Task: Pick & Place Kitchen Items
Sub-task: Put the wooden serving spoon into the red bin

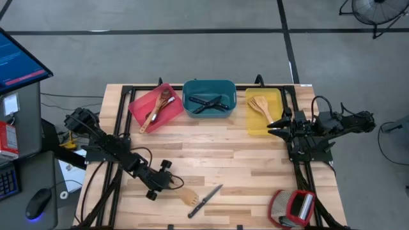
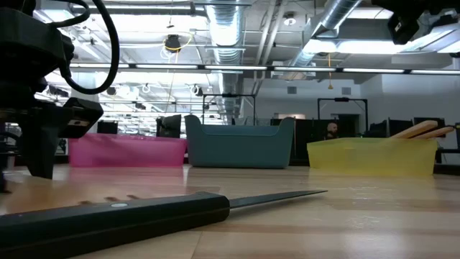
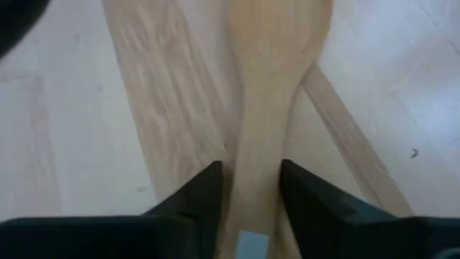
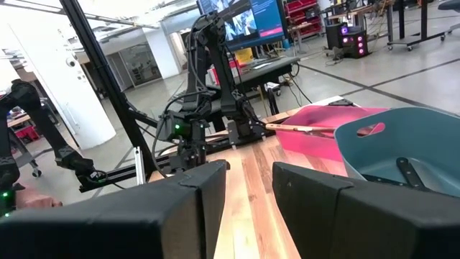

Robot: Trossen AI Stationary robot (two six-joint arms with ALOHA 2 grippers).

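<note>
My left fingers are closing around a wooden spatula low on the surface; one knife lies just beside it. Farther off, the red tray holds perhaps two wooden spoons, the teal tray black-handled knives, the yellow tray two spatulas. My right fingers hang released by it.
</note>
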